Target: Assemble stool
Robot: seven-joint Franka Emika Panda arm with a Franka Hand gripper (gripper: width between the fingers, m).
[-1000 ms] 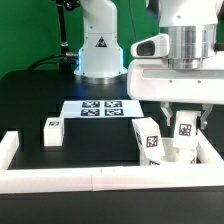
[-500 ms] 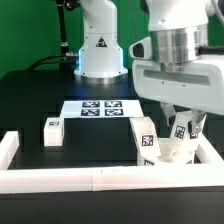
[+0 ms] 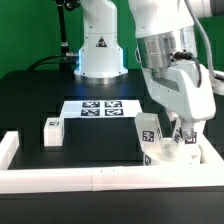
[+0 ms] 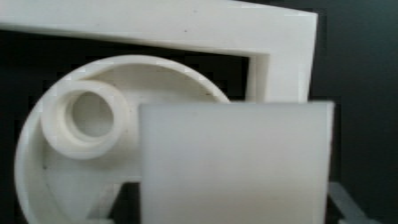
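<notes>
The round white seat disc (image 3: pixel 168 153) lies in the corner of the rails at the exterior view's right, largely hidden by the parts on it. One white leg (image 3: pixel 148 137) with a tag stands upright on it. My gripper (image 3: pixel 186 141) is tilted over the seat and shut on a second tagged leg (image 3: pixel 184 131). In the wrist view this leg (image 4: pixel 235 160) fills the space between the fingers, in front of the seat (image 4: pixel 54 170) and one of its round sockets (image 4: pixel 82 112). A third leg (image 3: pixel 52 131) lies loose on the table at the exterior view's left.
White border rails run along the front (image 3: pixel 90 179), the left (image 3: pixel 8 150) and the right (image 3: pixel 212 156); their corner shows in the wrist view (image 4: pixel 276 45). The marker board (image 3: pixel 100 108) lies behind the middle. The robot base (image 3: pixel 100 50) stands at the back.
The arm has swung and tilted over, so the wrist now leans to the exterior view's left. The held leg has stayed above the seat and tipped slightly with it.
</notes>
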